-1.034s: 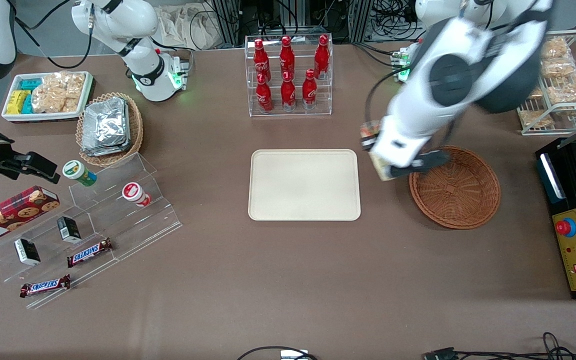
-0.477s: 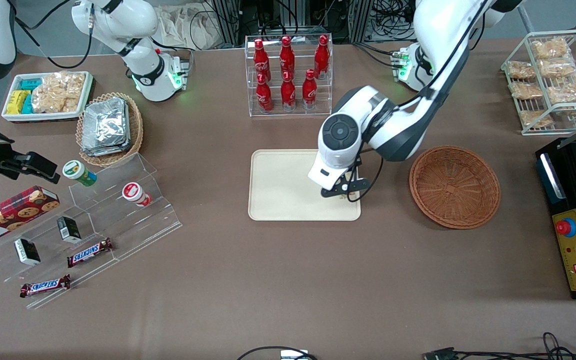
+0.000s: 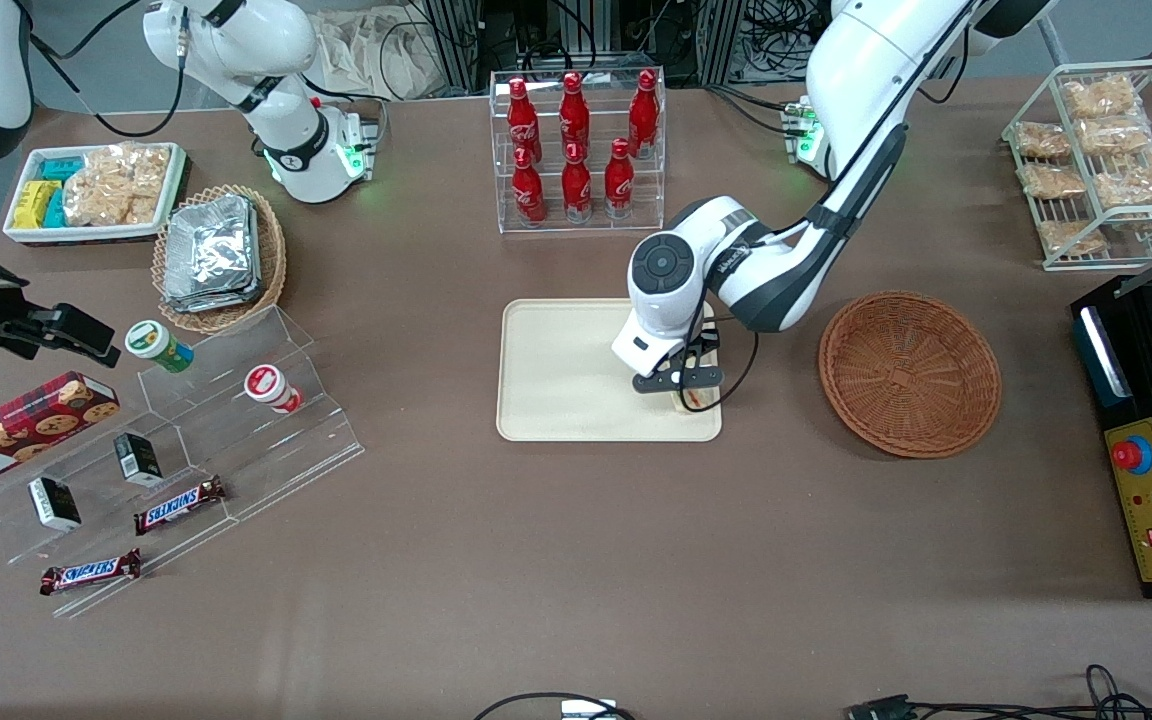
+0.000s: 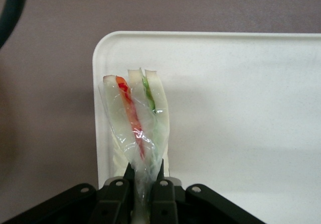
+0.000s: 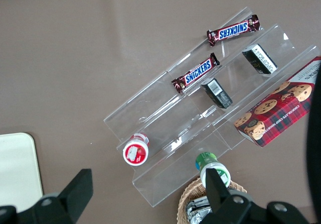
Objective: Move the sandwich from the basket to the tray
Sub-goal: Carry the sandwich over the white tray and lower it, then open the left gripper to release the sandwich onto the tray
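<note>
My left gripper is shut on the sandwich, a pale bread wedge with red and green filling in clear wrap. It holds the sandwich low over the cream tray, at the corner nearest the front camera and the reddish-brown basket. In the left wrist view the sandwich hangs over the tray near its rounded corner; I cannot tell whether it touches. In the front view only a small pale bit of the sandwich shows under the gripper. The basket holds nothing.
A clear rack of red bottles stands farther from the front camera than the tray. A tan basket of foil packets and clear steps with snacks lie toward the parked arm's end. A wire rack and black box stand at the working arm's end.
My left gripper has carried the sandwich from the basket's rim across to the tray and has come lower over the tray's corner.
</note>
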